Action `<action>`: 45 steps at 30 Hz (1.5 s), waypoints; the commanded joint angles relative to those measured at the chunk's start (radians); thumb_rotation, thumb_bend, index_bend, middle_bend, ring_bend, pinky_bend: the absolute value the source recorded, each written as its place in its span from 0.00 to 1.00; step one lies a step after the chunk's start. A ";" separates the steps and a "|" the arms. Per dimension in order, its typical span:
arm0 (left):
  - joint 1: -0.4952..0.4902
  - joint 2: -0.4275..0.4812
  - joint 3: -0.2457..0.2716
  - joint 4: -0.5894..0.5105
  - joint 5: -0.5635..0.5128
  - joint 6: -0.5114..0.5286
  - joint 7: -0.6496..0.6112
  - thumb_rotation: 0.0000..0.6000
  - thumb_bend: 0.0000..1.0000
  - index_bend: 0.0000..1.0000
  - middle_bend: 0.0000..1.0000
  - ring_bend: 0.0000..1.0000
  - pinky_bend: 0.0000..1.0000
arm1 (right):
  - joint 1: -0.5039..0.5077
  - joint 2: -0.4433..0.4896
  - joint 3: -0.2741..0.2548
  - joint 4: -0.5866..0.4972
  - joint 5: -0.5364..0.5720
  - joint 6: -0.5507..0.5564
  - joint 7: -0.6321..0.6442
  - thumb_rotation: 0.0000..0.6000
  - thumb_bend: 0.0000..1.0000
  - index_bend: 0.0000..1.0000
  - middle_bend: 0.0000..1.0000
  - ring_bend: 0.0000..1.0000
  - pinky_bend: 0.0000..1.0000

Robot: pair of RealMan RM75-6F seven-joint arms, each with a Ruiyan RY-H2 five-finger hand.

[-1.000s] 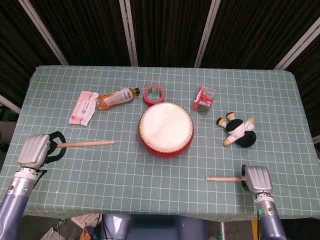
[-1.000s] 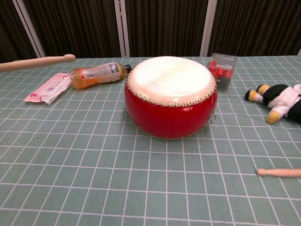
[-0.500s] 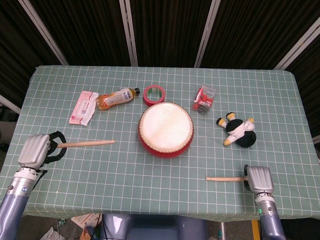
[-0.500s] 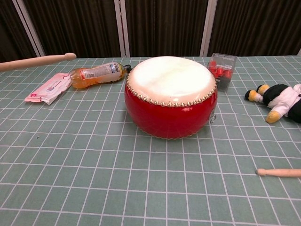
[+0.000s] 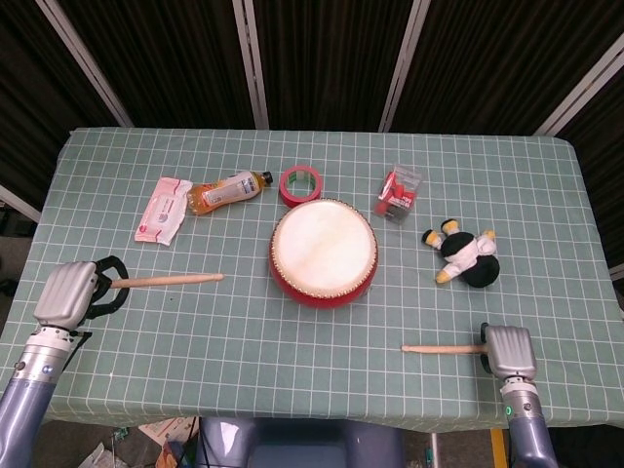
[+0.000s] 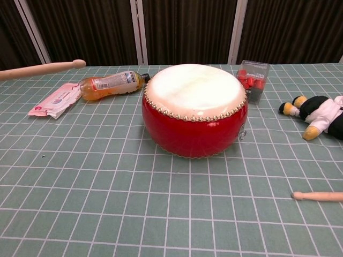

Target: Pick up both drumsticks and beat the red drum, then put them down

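The red drum (image 5: 323, 253) with its pale skin stands mid-table and fills the centre of the chest view (image 6: 194, 110). My left hand (image 5: 70, 292) grips the butt of one wooden drumstick (image 5: 166, 280). This drumstick (image 6: 43, 68) is held above the table with its tip pointing toward the drum. The other drumstick (image 5: 441, 348) lies flat on the cloth at the front right, and only its tip end (image 6: 319, 196) shows in the chest view. My right hand (image 5: 509, 349) sits over this stick's butt end, with its fingers hidden beneath its grey back.
Behind the drum are a pink tape roll (image 5: 300, 182), an orange drink bottle (image 5: 226, 191), a pink wipes pack (image 5: 162, 210) and a clear box of red pieces (image 5: 400, 193). A black-and-white plush toy (image 5: 466, 253) lies to the right. The green checked cloth (image 5: 292, 331) covers the table.
My right hand has slid slightly right and toward the table's front edge, while the stick under it stayed put. The left hand and its stick have not moved.
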 commanded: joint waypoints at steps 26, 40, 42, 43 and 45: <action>0.003 0.009 -0.014 -0.002 -0.006 -0.010 -0.008 1.00 0.55 0.75 1.00 1.00 1.00 | 0.013 0.114 0.036 -0.190 -0.047 0.031 0.095 1.00 0.51 0.95 1.00 1.00 1.00; -0.059 0.035 -0.078 -0.006 -0.044 -0.047 0.042 1.00 0.56 0.76 1.00 1.00 1.00 | 0.026 0.397 0.183 -0.419 0.064 0.016 0.302 1.00 0.52 0.96 1.00 1.00 1.00; -0.081 0.044 -0.100 -0.009 -0.061 -0.060 0.055 1.00 0.56 0.76 1.00 1.00 1.00 | 0.037 0.437 0.213 -0.441 0.096 0.001 0.331 1.00 0.52 0.96 1.00 1.00 1.00; -0.093 0.049 -0.111 -0.013 -0.072 -0.069 0.061 1.00 0.56 0.76 1.00 1.00 1.00 | 0.043 0.457 0.228 -0.451 0.109 -0.005 0.345 1.00 0.52 0.96 1.00 1.00 1.00; -0.118 0.062 -0.132 -0.018 -0.096 -0.092 0.071 1.00 0.56 0.76 1.00 1.00 1.00 | 0.056 0.491 0.250 -0.467 0.132 -0.019 0.362 1.00 0.52 0.96 1.00 1.00 1.00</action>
